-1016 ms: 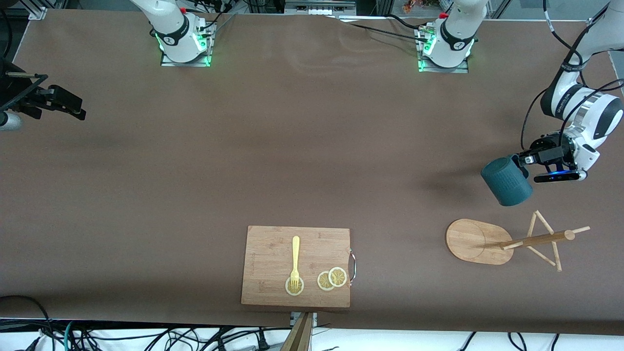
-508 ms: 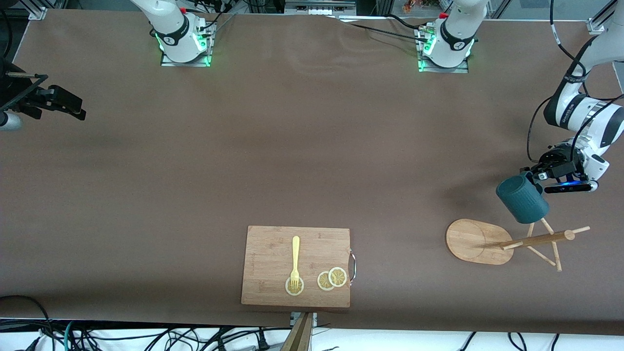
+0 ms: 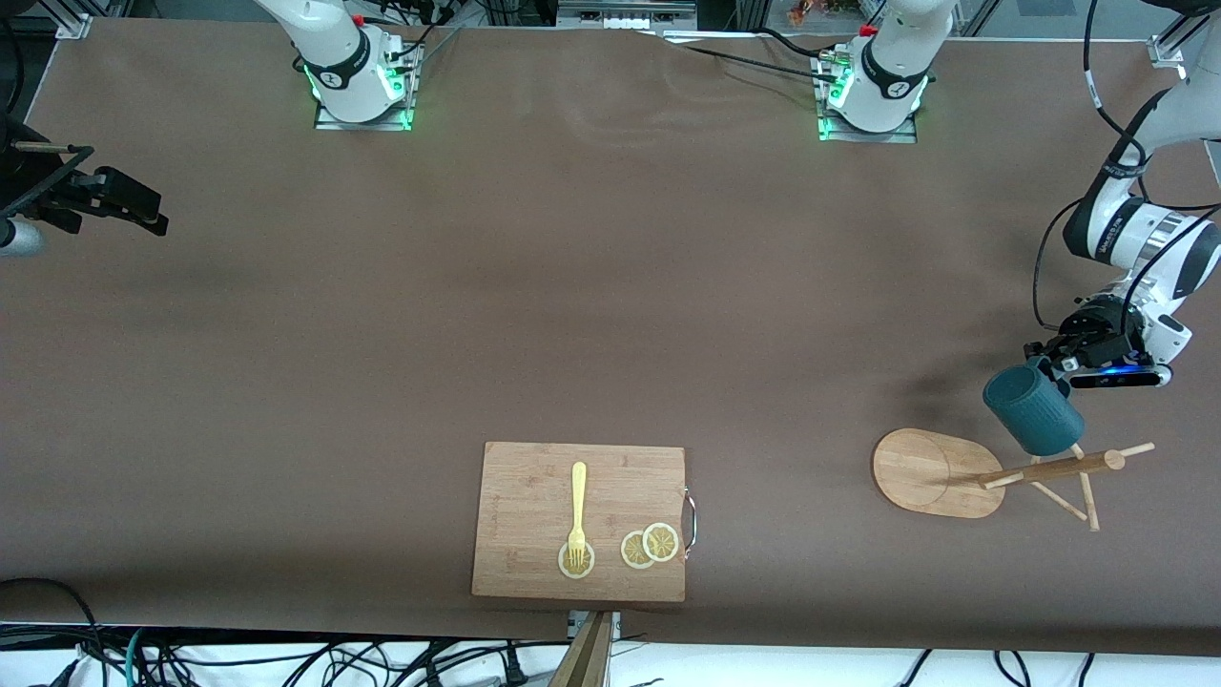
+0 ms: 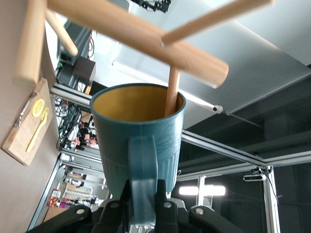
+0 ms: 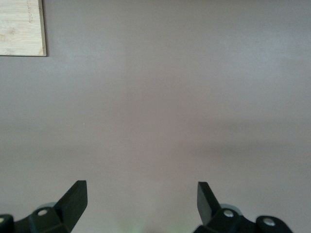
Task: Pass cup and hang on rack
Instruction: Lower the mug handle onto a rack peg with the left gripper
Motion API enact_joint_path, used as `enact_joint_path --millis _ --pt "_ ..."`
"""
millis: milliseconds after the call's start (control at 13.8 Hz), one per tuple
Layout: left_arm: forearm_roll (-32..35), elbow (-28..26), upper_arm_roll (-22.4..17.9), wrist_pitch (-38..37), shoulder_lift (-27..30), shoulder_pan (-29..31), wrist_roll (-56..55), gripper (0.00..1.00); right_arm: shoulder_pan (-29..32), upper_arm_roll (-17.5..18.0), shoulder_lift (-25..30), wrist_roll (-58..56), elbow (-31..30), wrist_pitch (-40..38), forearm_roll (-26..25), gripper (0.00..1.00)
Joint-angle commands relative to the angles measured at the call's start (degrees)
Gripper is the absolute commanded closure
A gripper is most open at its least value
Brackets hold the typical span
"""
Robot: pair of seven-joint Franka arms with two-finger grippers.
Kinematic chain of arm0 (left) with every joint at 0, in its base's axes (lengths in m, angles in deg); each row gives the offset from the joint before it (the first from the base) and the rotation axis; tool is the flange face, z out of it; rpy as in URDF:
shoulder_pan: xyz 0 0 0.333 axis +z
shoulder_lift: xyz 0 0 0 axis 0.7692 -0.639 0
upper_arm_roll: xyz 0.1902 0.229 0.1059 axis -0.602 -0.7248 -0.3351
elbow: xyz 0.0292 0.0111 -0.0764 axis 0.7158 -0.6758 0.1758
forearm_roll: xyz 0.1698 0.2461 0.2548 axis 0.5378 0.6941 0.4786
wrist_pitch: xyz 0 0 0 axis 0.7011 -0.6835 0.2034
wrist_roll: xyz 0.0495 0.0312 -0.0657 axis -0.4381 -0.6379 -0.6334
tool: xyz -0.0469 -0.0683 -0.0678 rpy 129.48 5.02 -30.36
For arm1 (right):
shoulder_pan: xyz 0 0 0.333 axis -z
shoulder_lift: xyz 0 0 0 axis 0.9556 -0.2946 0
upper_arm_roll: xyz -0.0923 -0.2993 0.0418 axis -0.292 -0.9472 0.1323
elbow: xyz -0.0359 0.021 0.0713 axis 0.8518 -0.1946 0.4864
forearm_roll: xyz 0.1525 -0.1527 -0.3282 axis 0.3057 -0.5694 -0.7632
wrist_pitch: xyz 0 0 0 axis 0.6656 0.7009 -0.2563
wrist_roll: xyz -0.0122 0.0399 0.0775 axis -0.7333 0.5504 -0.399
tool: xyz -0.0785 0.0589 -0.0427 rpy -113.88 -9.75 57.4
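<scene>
**Cup mouth over a peg tip, handle clamped in the left pincer**

Key relation: the small dark teal ribbed cup (image 3: pixel 1034 411) hangs straight out from the left pincer (image 3: pixel 1047 364), its long axis tipped, mouth leading away from the fingers toward the light bamboo mug rack (image 3: pixel 992 473). Left wrist view shows one thin peg arm (image 4: pixel 171 92) reaching into the yellowish mouth of the cup (image 4: pixel 137 141), with the thick central pole (image 4: pixel 141 36) crossing just past the rim. Whether the peg touches the inner wall, cannot tell. In the front view the cup overlaps the rack's upper pegs, above the oval base, at the left arm's end of the tabletop.

Left pincer (image 4: pixel 144 201): clenched on the cup's small side handle, fingers pinching it from both sides, cup body clear of the fingers.

Judgement: the peg sits in the mouth, not through the handle loop. If the hang is meant by the handle, the loop is blocked by the fingers themselves; seating the cup mouth-down over the peg looks the likelier finish, needing a push along the peg's line before letting go. Risk: nudging the light rack.

Right pincer (image 5: pixel 141 199): released, fingers spread wide, nothing between them, over bare brown tabletop (image 5: pixel 170 107); a corner of the rectangular wooden cutting board (image 5: pixel 22 26) shows ahead of it. The right arm waits.
</scene>
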Motion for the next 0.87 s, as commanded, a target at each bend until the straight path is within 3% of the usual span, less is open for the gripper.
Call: enact_joint_path --millis 0,73,145,218,290,508,798 --pt "-1.41 1.97 0.82 1.89 -0.92 0.36 -1.03 1.00 0.19 0.37 -0.37 -0.05 0.99 0.08 -0.83 0.00" --pt "-1.41 2.23 0.82 1.89 -1.53 0.36 -0.77 1.00 0.19 0.28 -0.46 -0.05 0.99 0.17 -0.83 0.00" --pt "-1.41 2.67 0.82 1.89 -1.97 0.45 -0.50 0.86 0.19 0.28 -0.37 -0.05 0.99 0.17 -0.83 0.00" --pt "-1.41 2.76 0.82 1.98 -2.15 0.45 -0.24 0.27 0.19 0.28 -0.55 -0.05 0.99 0.17 -0.91 0.00" --pt "-1.32 2.76 0.82 1.89 -2.06 0.45 0.29 0.00 0.19 0.28 -0.55 -0.05 0.99 0.17 -0.91 0.00" --pt "1.56 2.76 0.56 1.71 -0.66 0.80 0.11 0.00 0.19 0.28 -0.72 -0.05 0.99 0.26 -0.91 0.00" --pt "19.36 3.11 0.38 -2.13 3.46 2.90 0.12 0.00 0.10 0.37 -0.81 -0.05 1.07 0.70 -0.83 0.00"
